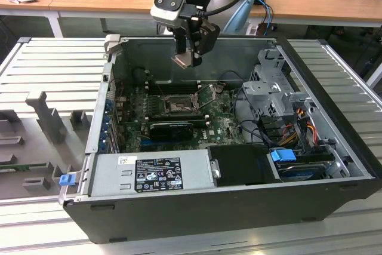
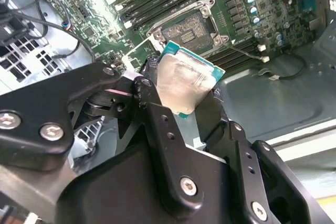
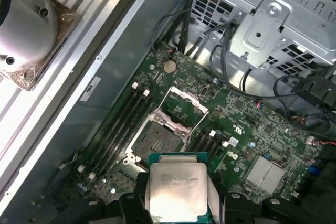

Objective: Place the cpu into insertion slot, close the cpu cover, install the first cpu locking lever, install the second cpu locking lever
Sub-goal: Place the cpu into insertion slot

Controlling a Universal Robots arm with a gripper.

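My gripper [image 1: 190,58] hangs above the open computer case, shut on the cpu [image 1: 184,60], a flat square chip with a pale silver face. The chip sits between the fingers in both wrist views, cpu [image 2: 184,85] and cpu [image 3: 177,187]. Well below it on the green board lies the insertion slot [image 1: 178,107], a dark square with a metal rim, seen as slot [image 2: 191,24] and slot [image 3: 157,142]. The cpu cover [image 3: 185,100] stands flipped open on the slot's right side in the exterior view. The slot is bare.
A long black card [image 1: 173,128] lies just in front of the slot. The grey power supply [image 1: 152,174] fills the case's front. A metal drive cage [image 1: 274,88] and loose cables [image 1: 292,123] are at the exterior view's right. Memory slots [image 3: 118,129] flank the socket.
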